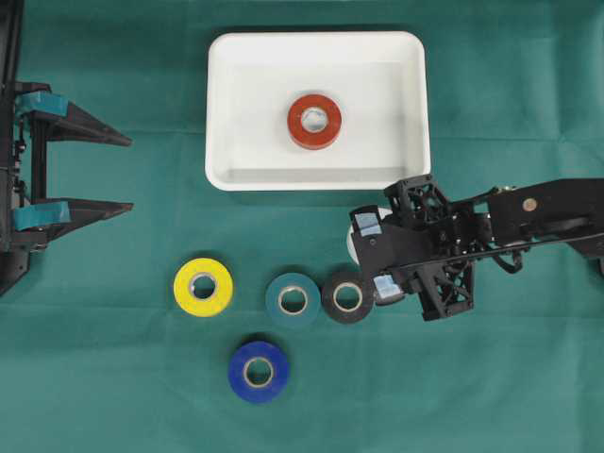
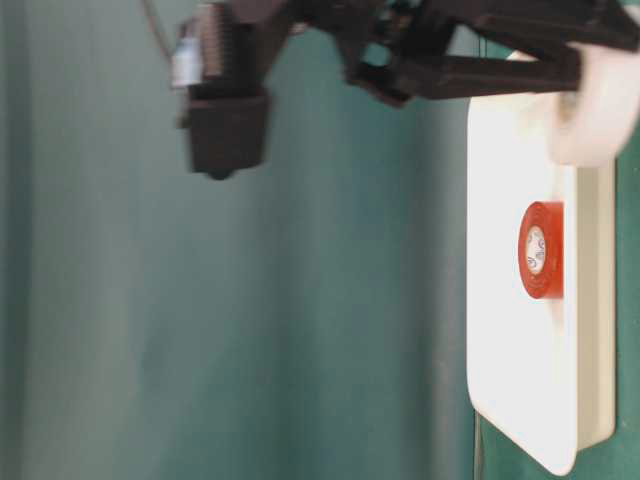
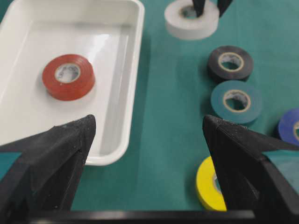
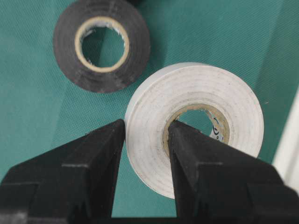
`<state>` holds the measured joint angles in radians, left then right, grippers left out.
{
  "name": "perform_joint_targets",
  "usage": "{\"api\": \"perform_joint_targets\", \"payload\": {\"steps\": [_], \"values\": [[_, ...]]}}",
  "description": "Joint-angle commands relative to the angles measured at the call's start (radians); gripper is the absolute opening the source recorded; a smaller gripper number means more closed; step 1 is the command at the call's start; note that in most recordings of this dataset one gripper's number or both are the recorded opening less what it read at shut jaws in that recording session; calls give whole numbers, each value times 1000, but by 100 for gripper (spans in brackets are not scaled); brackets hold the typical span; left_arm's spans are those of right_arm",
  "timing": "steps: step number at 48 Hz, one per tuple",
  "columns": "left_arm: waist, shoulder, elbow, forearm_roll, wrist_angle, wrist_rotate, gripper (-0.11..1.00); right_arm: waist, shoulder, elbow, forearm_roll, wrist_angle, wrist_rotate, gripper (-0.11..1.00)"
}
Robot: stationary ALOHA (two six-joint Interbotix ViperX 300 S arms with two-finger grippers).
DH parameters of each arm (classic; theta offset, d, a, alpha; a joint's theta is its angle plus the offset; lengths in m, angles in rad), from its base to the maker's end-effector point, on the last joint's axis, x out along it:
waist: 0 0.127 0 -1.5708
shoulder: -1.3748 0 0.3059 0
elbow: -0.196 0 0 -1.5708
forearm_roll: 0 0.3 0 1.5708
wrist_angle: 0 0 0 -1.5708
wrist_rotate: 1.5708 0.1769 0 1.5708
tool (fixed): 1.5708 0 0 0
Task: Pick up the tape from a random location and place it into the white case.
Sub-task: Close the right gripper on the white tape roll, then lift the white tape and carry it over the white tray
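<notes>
A red tape (image 1: 314,121) is already lying in the white case (image 1: 236,160). The right end effector (image 4: 145,154) is pinching a white tape (image 4: 196,116) by its wall, beside the case; the left end effector (image 1: 118,175) is waiting wide open and empty.

The right gripper (image 1: 370,253) reaches in over the green desk (image 1: 510,377). A black tape roll (image 1: 346,296) lies just beside it, with a teal roll (image 1: 293,300) touching that one's far side. A yellow roll (image 1: 203,286) and a blue roll (image 1: 258,371) lie farther off. The white case (image 1: 231,104), holding a red roll (image 1: 314,121), sits near the gripper. The left gripper (image 1: 80,170) stands well apart with jaws wide.
</notes>
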<state>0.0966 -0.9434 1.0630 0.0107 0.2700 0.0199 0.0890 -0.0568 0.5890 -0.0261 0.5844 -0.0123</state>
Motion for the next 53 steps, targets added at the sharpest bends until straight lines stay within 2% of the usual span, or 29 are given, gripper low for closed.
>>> {"api": "perform_joint_targets", "payload": {"steps": [1,33,53], "values": [[-3,8,-11,-2,-9,-2,94,0,-41,-51,3,35,3,33],[-3,8,-2,-2,-9,-3,94,5,-160,-253,2,351,3,33],[-3,8,0,-2,-9,-3,94,5,-170,-270,2,376,3,33]]}}
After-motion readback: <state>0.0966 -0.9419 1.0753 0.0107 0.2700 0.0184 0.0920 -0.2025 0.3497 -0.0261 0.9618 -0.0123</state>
